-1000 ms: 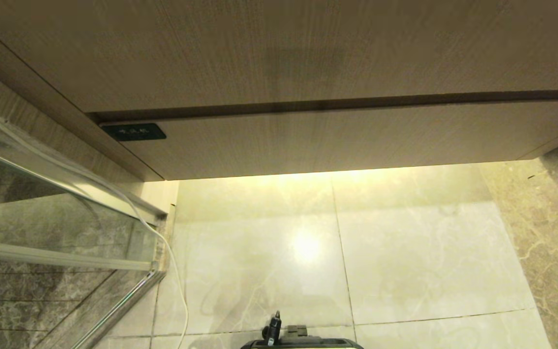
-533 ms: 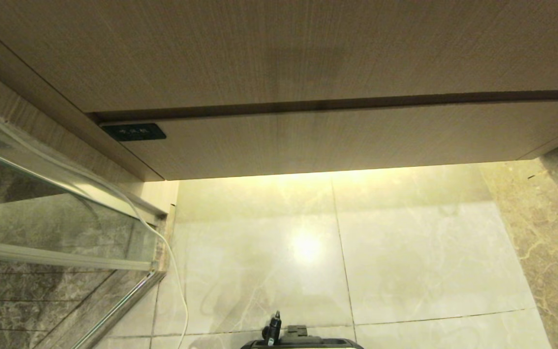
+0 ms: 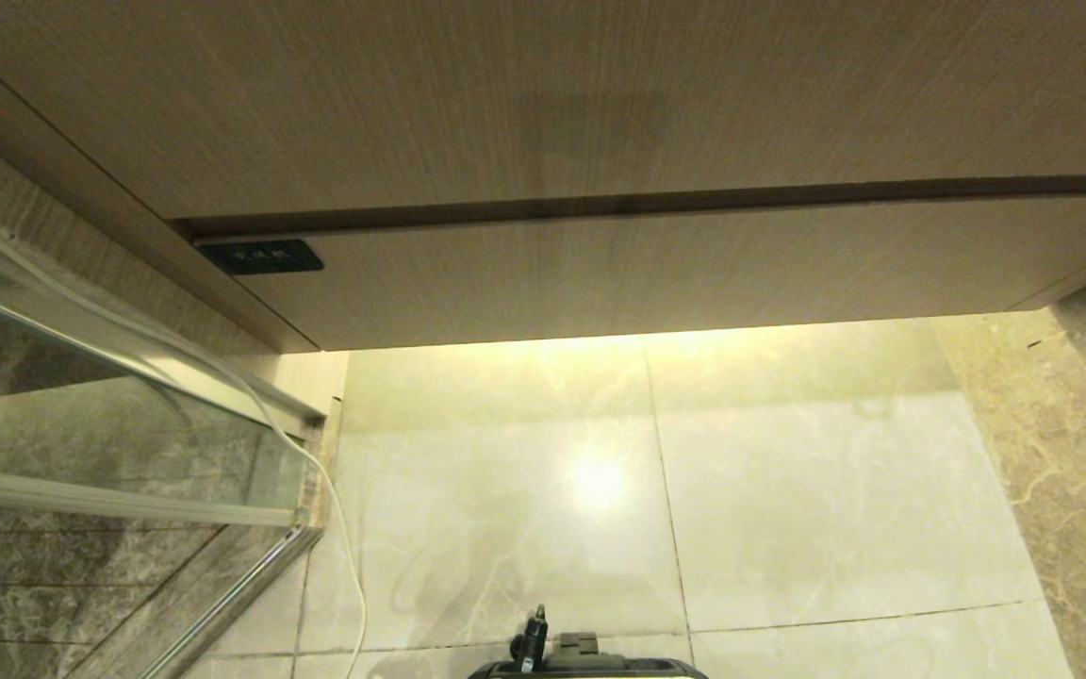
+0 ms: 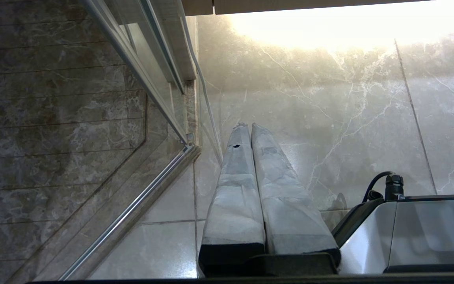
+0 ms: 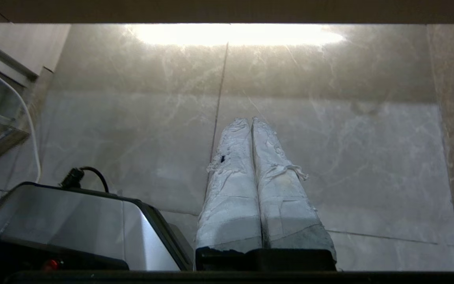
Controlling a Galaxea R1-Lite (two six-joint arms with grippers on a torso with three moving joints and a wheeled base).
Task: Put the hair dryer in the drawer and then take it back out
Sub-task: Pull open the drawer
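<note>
Down low, the left gripper [image 4: 249, 125] and the right gripper [image 5: 250, 119], both wrapped in pale tape, hang above the glossy marble floor tiles [image 3: 788, 490] with fingers pressed together, holding nothing. Farther off, the wide light-brown wood-grain drawer [image 3: 656, 273] sits pushed in under the taller wood-grain panel [image 3: 543, 94]. I see no hair dryer.

I see no change across the head views: the drawer [image 3: 656, 273] front sits shut. The floor [image 3: 788, 490] below looks identical to me.
</note>
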